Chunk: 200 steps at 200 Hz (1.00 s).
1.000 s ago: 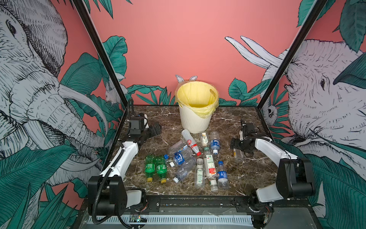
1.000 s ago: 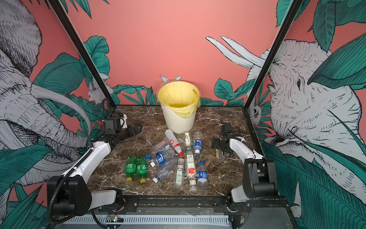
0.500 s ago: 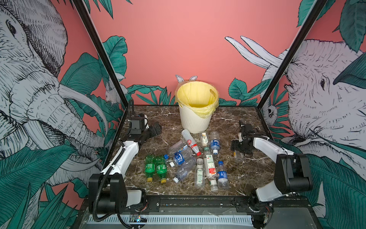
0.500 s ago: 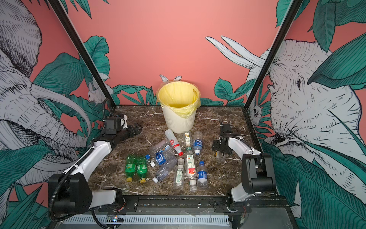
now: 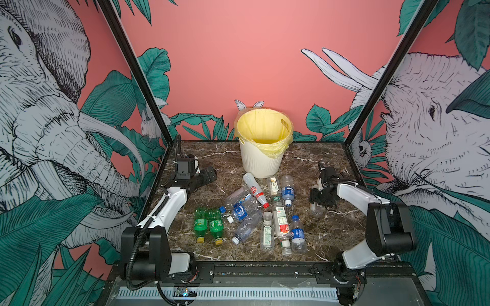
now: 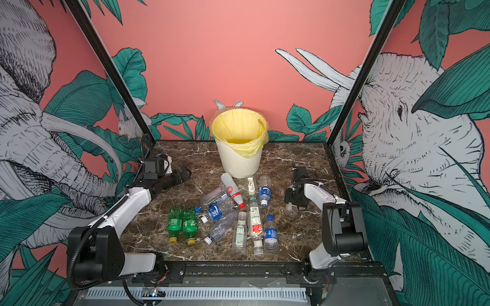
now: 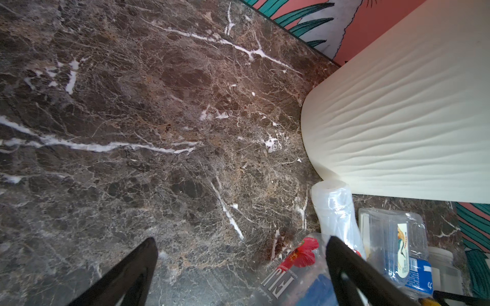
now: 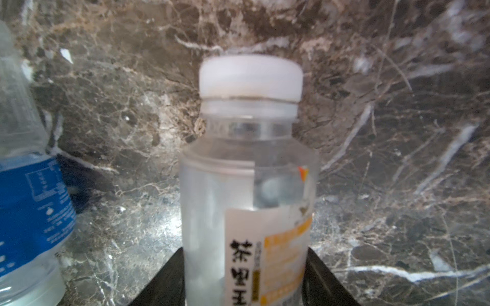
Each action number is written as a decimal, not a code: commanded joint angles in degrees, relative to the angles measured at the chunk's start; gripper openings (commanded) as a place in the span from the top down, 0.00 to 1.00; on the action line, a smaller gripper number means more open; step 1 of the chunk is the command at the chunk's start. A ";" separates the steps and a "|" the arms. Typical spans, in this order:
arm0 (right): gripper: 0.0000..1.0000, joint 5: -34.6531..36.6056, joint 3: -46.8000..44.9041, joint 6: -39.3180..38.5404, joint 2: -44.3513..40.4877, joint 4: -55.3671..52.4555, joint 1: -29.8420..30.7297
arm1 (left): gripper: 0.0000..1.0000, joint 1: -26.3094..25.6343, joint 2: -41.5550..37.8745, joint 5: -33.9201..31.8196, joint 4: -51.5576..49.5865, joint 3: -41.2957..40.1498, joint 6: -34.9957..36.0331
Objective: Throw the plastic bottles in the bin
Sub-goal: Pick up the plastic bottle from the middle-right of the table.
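Several plastic bottles (image 5: pixel 280 221) lie in a loose pile mid-table in both top views, among them two green ones (image 5: pixel 200 224) with yellow caps. The cream ribbed bin (image 5: pixel 261 161), lined with a yellow bag, stands behind the pile. Apart on the right lies a clear white-capped bottle (image 8: pixel 249 164) with an orange-and-white label. My right gripper (image 8: pixel 245 267) is shut on it, a finger pressed against each side, low over the table (image 5: pixel 316 205). My left gripper (image 7: pixel 241 239) hovers open over bare marble at the left rear (image 5: pixel 209 174), nothing between its fingers.
A blue-labelled bottle (image 8: pixel 31 201) lies close beside the held one. A red-flowered, blue-labelled bottle (image 7: pixel 297 273) and other clear bottles lie by my left gripper's far finger, near the bin's base (image 7: pixel 397 119). Black frame posts (image 5: pixel 371 100) and painted walls close in the marble table (image 5: pixel 331 238).
My right gripper's jaws have closed in onto the white-capped bottle, and that wrist has shifted slightly to the left. The left arm and the pile have not moved.
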 commanded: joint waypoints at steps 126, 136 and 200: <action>0.58 -7.50 -1.18 6.74 -8.08 7.81 0.31 | 0.01 0.26 2.09 -1.22 1.59 -0.66 -1.74; 0.59 -8.24 -1.14 7.30 -8.77 8.70 0.31 | 0.01 0.30 2.09 -1.31 1.52 -0.65 -1.74; 0.61 -13.98 -2.34 11.72 -14.54 17.03 0.31 | 0.01 0.25 2.26 -1.42 0.87 0.18 -1.06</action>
